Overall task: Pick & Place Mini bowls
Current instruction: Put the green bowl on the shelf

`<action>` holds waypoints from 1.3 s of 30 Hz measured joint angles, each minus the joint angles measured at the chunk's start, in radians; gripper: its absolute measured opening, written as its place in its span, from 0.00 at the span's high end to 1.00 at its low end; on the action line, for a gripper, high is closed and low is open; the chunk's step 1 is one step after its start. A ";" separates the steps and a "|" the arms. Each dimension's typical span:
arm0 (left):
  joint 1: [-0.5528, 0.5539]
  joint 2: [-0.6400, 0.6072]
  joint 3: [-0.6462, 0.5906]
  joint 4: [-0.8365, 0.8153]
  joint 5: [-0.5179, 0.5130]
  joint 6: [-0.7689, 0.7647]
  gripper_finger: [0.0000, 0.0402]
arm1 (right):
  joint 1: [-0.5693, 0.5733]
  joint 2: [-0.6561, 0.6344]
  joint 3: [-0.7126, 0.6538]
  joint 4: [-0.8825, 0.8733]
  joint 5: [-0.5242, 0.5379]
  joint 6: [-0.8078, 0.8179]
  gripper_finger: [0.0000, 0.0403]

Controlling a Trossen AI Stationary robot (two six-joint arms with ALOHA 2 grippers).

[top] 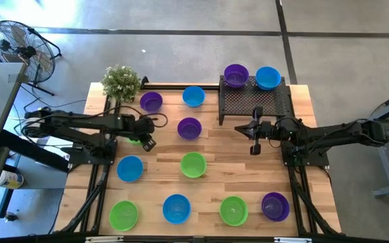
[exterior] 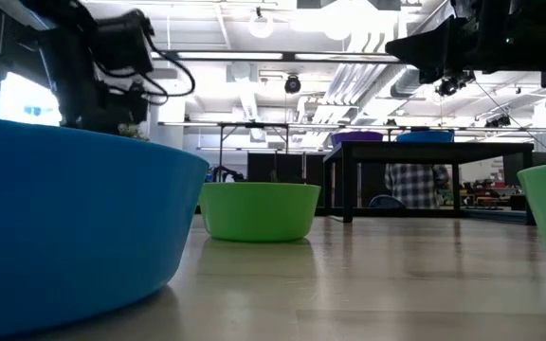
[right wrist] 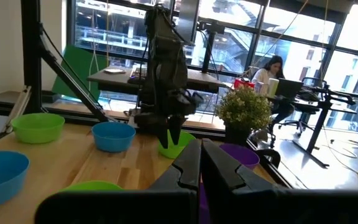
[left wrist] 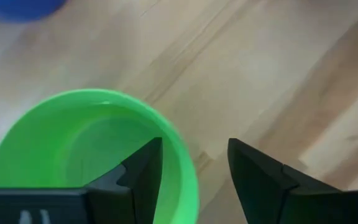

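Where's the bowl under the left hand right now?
High view: the green bowl sits on the table's left side under the left hand, between plant and blue bowl.

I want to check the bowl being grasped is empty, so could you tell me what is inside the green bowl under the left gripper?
One finger of the open left gripper sits inside the green bowl; otherwise it looks empty, though the fingers hide part of the floor.

Small round plastic bowls, solid colours, all upright and open side up. Two sit on the black mesh tray, upper right of frame: purple bowl and blue bowl, just beside each other. On the wooden tabletop, well apart: purple, blue, purple, blue, green. Bottom row: green, blue, green, purple. One more green bowl lies centre-left, partly hidden.
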 joint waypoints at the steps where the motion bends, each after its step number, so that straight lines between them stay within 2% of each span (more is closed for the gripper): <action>1: 0.000 0.014 -0.001 -0.002 -0.005 -0.001 0.57 | 0.005 0.000 0.000 0.000 0.009 0.000 1.00; 5: 0.000 0.059 -0.001 0.002 -0.009 -0.010 0.61 | 0.020 0.000 0.000 0.000 0.031 -0.004 1.00; 8: 0.000 0.089 -0.001 0.007 -0.011 -0.008 0.68 | 0.022 0.000 0.000 0.000 0.031 -0.004 1.00; 14: 0.000 0.115 -0.001 0.008 -0.011 0.050 0.93 | 0.022 0.000 0.001 0.000 0.033 -0.004 1.00; 16: 0.000 0.114 0.002 0.007 -0.018 0.065 0.98 | 0.022 0.000 0.001 -0.001 0.033 0.001 1.00; 21: -0.033 0.097 0.086 -0.047 -0.085 0.085 0.98 | 0.032 0.000 0.001 -0.003 0.049 0.003 1.00; 25: -0.113 0.097 0.186 -0.030 -0.124 0.152 0.99 | 0.055 0.000 0.001 -0.005 0.098 -0.002 1.00; 29: -0.236 0.101 0.249 0.090 -0.128 0.257 0.99 | 0.071 0.000 0.001 -0.010 0.118 -0.003 1.00; 35: -0.411 0.101 0.261 0.335 -0.109 0.414 0.99 | 0.095 0.000 0.001 -0.013 0.120 -0.001 1.00; 39: -0.464 0.104 0.261 0.460 -0.112 0.477 1.00 | 0.107 0.000 0.011 -0.062 0.125 0.120 1.00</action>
